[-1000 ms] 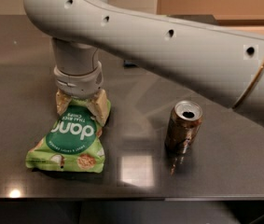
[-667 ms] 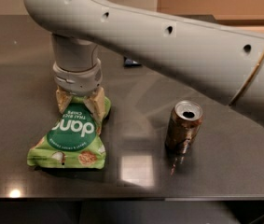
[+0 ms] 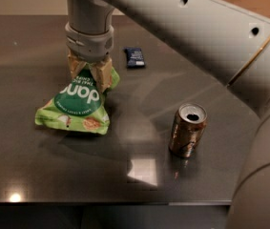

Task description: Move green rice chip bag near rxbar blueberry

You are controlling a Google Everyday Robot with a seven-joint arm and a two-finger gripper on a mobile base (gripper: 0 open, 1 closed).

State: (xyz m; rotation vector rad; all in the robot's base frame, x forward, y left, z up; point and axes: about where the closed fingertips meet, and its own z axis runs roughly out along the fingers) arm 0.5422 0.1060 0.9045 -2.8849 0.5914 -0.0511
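Travel looks short: the rxbar blueberry (image 3: 134,57) lies near the gripper (image 3: 89,71), beyond its fingers and to their right in the camera view, on the dark table (image 3: 25,175). The jaws are clamped on the top edge of the green rice chip bag (image 3: 75,106), whose long axis trails from them toward the camera. The drink can (image 3: 187,130) stands well apart.

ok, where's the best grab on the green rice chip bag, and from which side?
Its far narrow end, from straight above. The green rice chip bag tapers to a thin flat edge there, which suits a two-finger pinch, while the near part is wide and puffy. The gripper is clamped on that end; the rxbar blueberry lies apart, just beyond it.
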